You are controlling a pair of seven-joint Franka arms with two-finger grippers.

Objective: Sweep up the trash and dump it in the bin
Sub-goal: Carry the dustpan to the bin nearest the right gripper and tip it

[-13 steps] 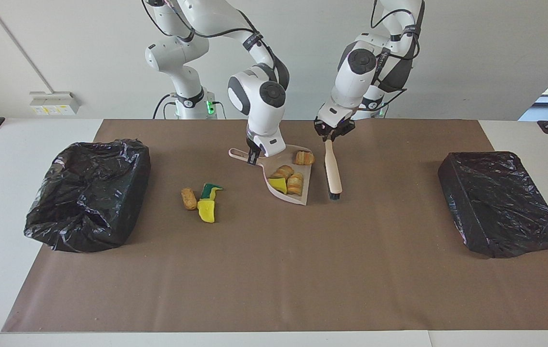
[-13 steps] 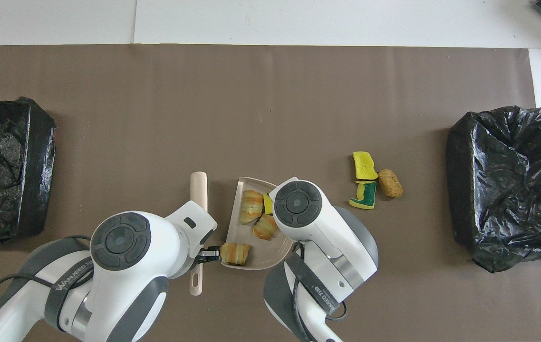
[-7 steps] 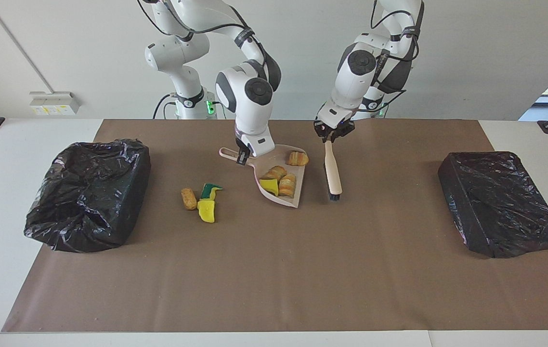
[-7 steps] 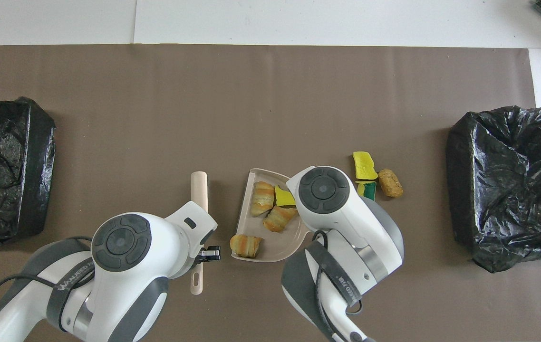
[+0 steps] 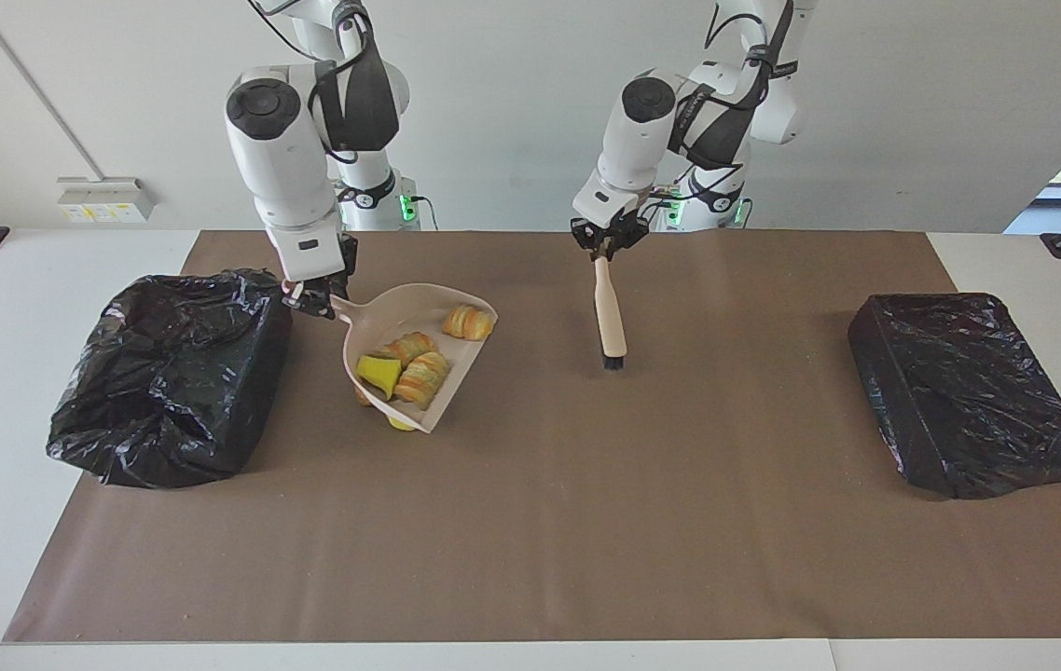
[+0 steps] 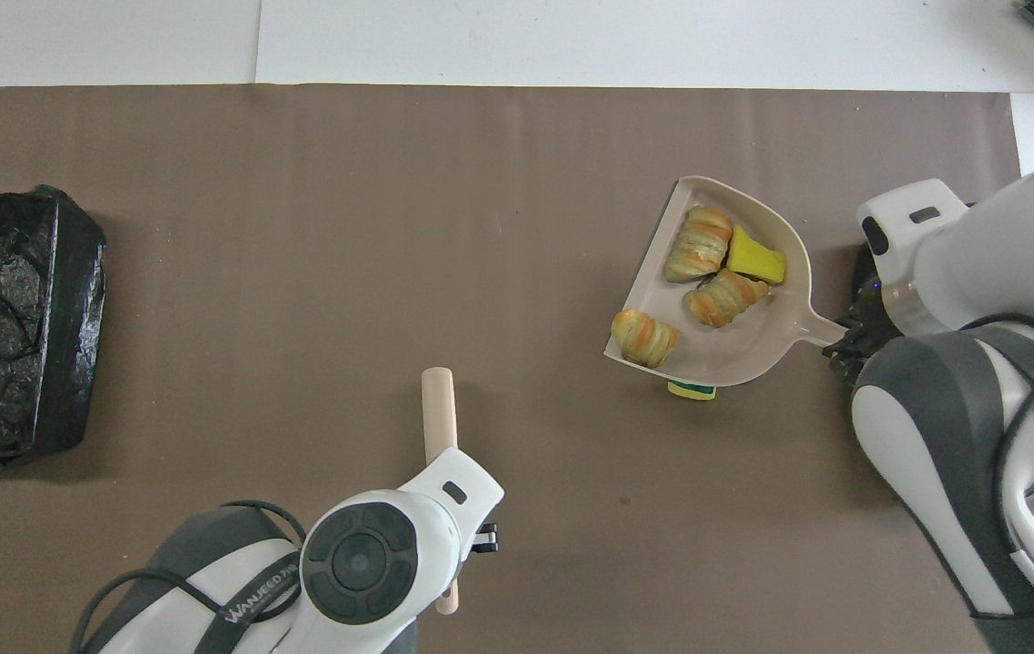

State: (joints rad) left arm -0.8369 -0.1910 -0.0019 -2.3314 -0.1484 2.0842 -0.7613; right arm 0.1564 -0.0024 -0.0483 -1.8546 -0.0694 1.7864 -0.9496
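Two arms are at work, each clenched on a tool. The left gripper (image 5: 601, 250) grasps the handle end of the beige hand brush (image 5: 609, 312), which hangs bristles-down over the middle of the brown mat (image 5: 586, 522). From overhead the arm's own body hides that grip, and only the brush's pale wooden ends poke out.

The right gripper (image 5: 311, 300) is shut on the handle of the pale pink dustpan (image 5: 381, 312), holding it up just beside the bin (image 5: 167, 373) at the right arm's end of the table.

Four bits of trash ride in the pan: three striped pastry lumps (image 5: 467, 321) (image 5: 409, 347) (image 5: 423, 377) and one yellow sponge piece (image 5: 379, 371). The overhead view lays them out plainly.

More trash lies on the mat under the pan. The facing view shows only a yellow sliver (image 5: 400, 424) and a tan one (image 5: 361, 396) at the pan's edge. The overhead view shows one green-and-yellow sponge edge (image 6: 691, 391). How many lie there I cannot tell.

Two bins lined with black bags stand well apart, one at each end. The second bin (image 5: 969, 391) is at the left arm's end. From overhead the right arm hides nearly all of the first.
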